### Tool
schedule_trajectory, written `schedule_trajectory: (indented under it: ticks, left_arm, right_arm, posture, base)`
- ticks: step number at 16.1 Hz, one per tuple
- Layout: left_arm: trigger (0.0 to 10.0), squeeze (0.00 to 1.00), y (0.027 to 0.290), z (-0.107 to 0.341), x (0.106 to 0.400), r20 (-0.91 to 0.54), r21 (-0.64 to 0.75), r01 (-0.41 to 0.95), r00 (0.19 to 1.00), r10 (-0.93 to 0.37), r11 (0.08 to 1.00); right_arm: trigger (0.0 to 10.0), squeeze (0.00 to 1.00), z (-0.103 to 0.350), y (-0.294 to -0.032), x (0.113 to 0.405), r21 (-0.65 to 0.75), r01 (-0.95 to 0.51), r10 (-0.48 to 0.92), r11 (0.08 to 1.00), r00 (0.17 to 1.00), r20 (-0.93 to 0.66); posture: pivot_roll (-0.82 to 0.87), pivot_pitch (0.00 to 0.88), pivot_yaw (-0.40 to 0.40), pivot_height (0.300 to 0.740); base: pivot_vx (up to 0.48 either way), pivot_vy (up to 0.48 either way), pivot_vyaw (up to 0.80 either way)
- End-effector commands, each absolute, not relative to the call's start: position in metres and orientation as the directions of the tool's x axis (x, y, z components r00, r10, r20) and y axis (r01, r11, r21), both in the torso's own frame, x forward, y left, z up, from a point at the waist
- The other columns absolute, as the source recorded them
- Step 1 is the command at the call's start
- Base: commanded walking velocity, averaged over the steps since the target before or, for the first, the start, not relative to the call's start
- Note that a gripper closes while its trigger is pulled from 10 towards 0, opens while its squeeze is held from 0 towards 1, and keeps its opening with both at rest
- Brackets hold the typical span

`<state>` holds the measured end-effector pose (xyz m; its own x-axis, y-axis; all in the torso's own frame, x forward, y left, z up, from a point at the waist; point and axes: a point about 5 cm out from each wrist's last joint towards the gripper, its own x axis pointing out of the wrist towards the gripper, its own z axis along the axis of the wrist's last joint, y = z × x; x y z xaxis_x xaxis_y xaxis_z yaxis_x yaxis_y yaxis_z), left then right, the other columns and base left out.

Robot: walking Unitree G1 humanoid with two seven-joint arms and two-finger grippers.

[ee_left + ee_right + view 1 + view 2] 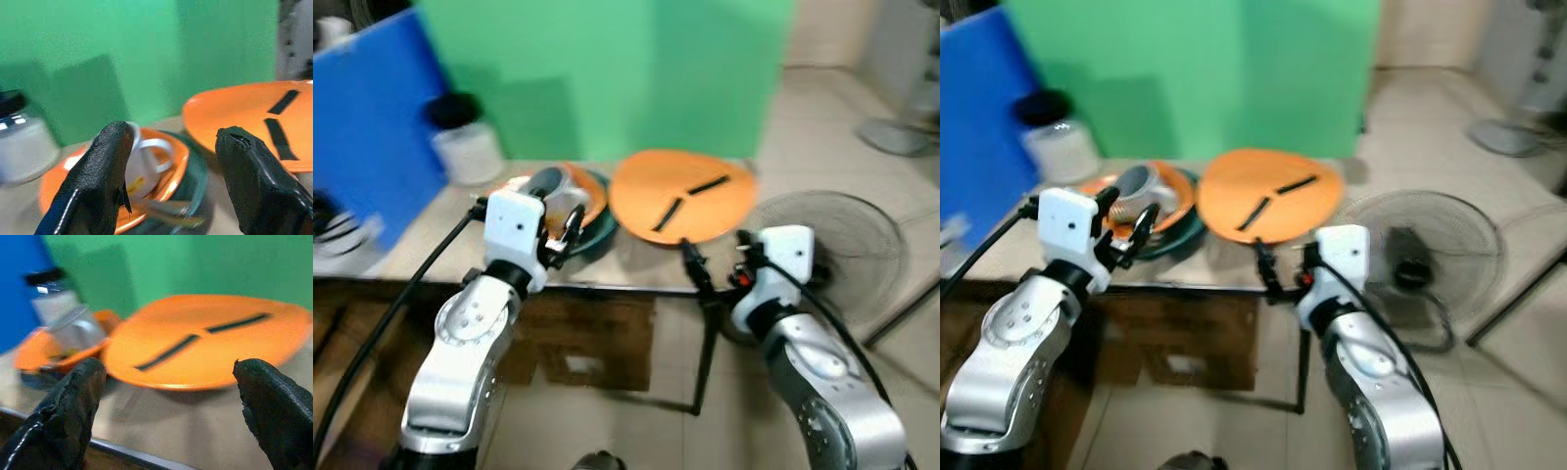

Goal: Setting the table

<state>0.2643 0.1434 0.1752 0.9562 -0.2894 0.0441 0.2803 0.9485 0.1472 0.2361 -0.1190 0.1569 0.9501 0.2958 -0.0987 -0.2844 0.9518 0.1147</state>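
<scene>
On the counter (636,269) a large orange plate (680,196) marked with two black strips lies beside a smaller orange plate (168,169) that carries a white cup (142,161) and sits in a dark green dish (597,235). The left gripper (563,230) hovers open before the cup, holding nothing; the right gripper (715,264) hangs open and empty at the counter's near edge, facing the large plate

I'm looking at what reads as a makeshift recording corner in an ordinary room rather than a proper dining room. A green backdrop (607,78) is standing behind a small table (431,245), with a blue panel (367,117) leaning beside it. A floor fan (832,245) is sitting on pale floor tiles (822,127). Orange dishes (680,196) and a black-lidded jar (465,142) are resting on the tabletop, giving it a household feel.
</scene>
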Motion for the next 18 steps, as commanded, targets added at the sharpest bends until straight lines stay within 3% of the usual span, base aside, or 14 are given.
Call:
schedule_trajectory:
  ticks: [1,7,13,18]
  left_arm:
    - [10.0,0.00,0.142,0.178,0.264,0.051,0.149,0.287,0.954,-0.297,0.946]
    - [10.0,0.00,0.142,0.178,0.264,0.051,0.149,0.287,0.954,-0.297,0.946]
    - [10.0,0.00,0.144,0.175,0.264,0.051,0.133,0.266,0.960,-0.275,0.955]
    - [10.0,0.00,0.143,0.178,0.267,0.061,0.139,0.271,0.958,-0.281,0.952]
  right_arm:
    - [10.0,0.00,0.160,-0.123,0.237,0.105,-0.272,0.281,0.957,0.956,-0.087]
    - [10.0,0.00,0.160,-0.123,0.237,0.105,-0.272,0.281,0.957,0.956,-0.087]
    - [10.0,0.00,0.167,-0.136,0.248,0.093,-0.183,0.188,0.979,0.980,-0.056]
    - [10.0,0.00,0.167,-0.137,0.249,0.105,-0.168,0.174,0.980,0.983,-0.054]
  posture:
    - [0.11,0.000,0.091,0.727]
    - [0.11,0.000,0.091,0.727]
    - [0.11,0.000,0.074,0.727]
    - [0.11,0.000,0.078,0.727]
  base:
    - [0.000,0.000,0.80]
    - [0.000,0.000,0.80]
    - [0.049,0.000,0.00]
    - [0.000,0.000,-0.80]
